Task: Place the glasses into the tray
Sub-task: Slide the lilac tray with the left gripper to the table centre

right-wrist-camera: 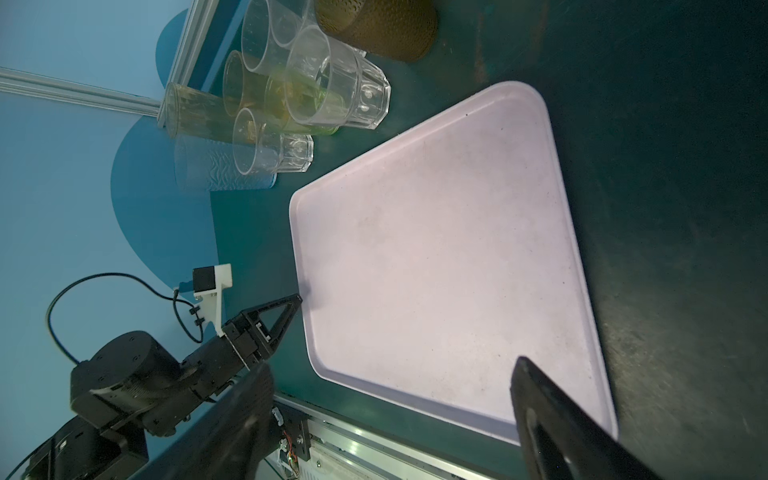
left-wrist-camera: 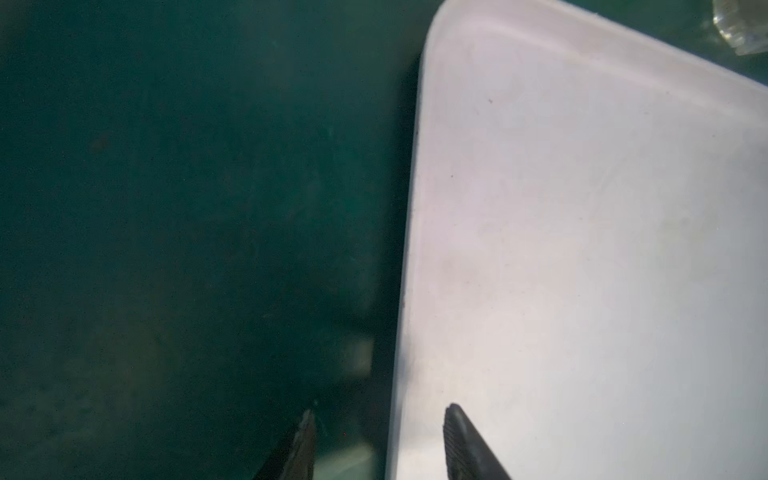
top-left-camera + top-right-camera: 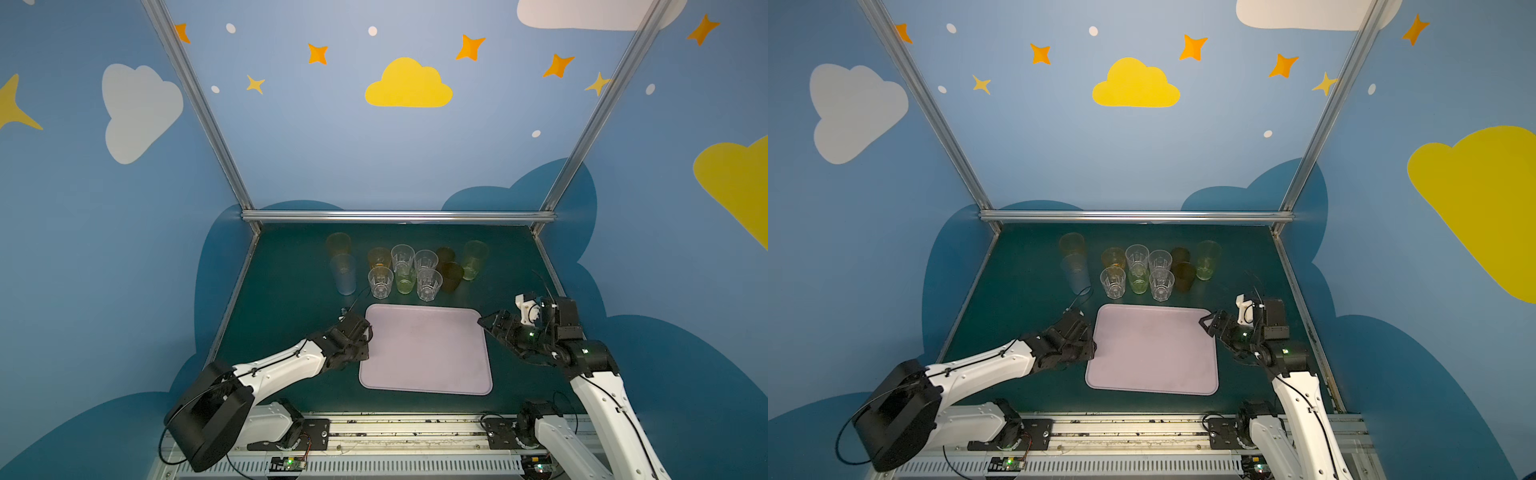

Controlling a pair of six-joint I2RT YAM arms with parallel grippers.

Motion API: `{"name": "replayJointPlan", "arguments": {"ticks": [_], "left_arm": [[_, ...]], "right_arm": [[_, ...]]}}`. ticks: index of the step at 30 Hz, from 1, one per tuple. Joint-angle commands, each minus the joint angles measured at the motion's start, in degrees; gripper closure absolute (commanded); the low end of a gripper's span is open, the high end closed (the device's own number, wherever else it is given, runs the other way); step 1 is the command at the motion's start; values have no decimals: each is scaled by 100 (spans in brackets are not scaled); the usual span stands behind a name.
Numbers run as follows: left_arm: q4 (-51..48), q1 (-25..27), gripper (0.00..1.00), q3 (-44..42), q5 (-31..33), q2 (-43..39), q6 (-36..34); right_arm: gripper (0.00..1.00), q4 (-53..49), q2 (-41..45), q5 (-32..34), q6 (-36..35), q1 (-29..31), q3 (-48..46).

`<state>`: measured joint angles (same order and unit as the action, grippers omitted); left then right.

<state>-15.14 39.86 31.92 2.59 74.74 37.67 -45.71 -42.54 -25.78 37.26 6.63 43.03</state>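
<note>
Left wrist view: left gripper (image 2: 378, 419) sits low at the lilac tray's (image 2: 582, 249) left rim. Its jaws are partly apart and straddle the rim, one fingertip (image 2: 453, 419) over the tray floor and its mate over the green table (image 2: 166, 208). Nothing is gripped. Right wrist view: right gripper (image 1: 388, 365) has its jaws wide and empty, and both top views place it beside the tray's right edge. Glasses (image 3: 429, 284) stand upright in a tight cluster on the table beyond the tray's far rim, all outside it. A tall blue tumbler (image 3: 344, 274) is at the cluster's left and a tall green tumbler (image 3: 474, 259) at its right.
</note>
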Motion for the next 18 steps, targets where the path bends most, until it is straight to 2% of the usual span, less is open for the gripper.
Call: {"name": "replayJointPlan", "arguments": {"ticks": [1,3,6,8,12,18], "left_arm": [[51,-21,56,158,28,337,-109],[-37,-34,70,217,93,515,-86],[54,-66,73,217,1,684,-89],[38,-85,81,242,5,791,-83],[-59,-122,86,306,73,958,-64],[-120,-440,85,130,-66,963,-194]], "right_arm": [[11,42,-10,-5,-98,22,-67],[11,-10,-36,-14,-174,18,-50],[11,-150,-61,71,-287,16,37],[11,-207,-51,141,-341,14,67],[11,-248,-10,224,-403,16,89],[11,-320,-25,245,-526,0,107]]}}
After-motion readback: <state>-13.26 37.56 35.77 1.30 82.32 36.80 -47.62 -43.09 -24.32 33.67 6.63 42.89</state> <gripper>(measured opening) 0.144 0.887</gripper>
